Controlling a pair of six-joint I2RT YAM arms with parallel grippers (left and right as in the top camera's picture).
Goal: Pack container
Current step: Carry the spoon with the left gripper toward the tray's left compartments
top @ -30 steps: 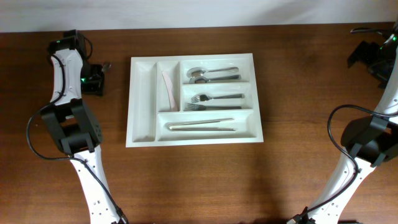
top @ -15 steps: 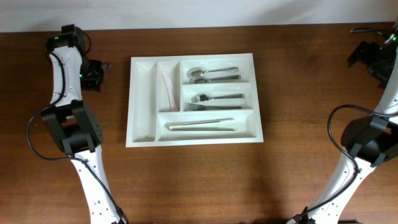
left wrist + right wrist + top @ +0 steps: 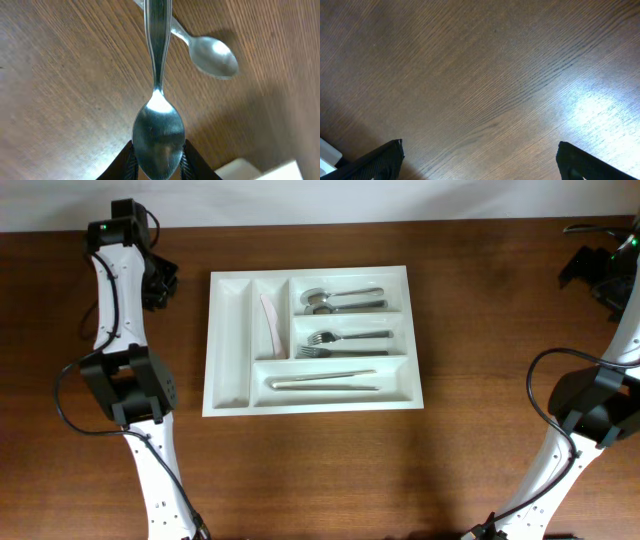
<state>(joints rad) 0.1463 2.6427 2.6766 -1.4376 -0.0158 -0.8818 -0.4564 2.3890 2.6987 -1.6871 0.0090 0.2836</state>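
The container [image 3: 228, 395] lies flat at the middle of the table [image 3: 320, 470], just where it lay a second ago. Its load is unshifted: spoons [image 3: 340, 300] in the far wide compartment, forks [image 3: 345, 338] in the middle one, two long pale pieces [image 3: 325, 382] in the near one, and a pinkish knife [image 3: 268, 325] in the inner narrow slot.

What differs is on our left. The left gripper [image 3: 160, 280] has swung slightly nearer the tray's left wall and toward the table's far edge and now sits just off the container's far left corner. From the left wrist we see its jaws clenched on the bowl of a spoon [image 3: 157, 132], with the handle running straight away from the fingers [image 3: 125, 162]. A second spoon [image 3: 215, 56] lies on the wood beyond.

Broad wood borders the tray on its near side and to its right. Our left arm's lower links stand beside the tray's left wall.

The right gripper [image 3: 595, 272] has not moved from the far right corner, well apart, its fingers [image 3: 375, 162] spread wide over bare wood.
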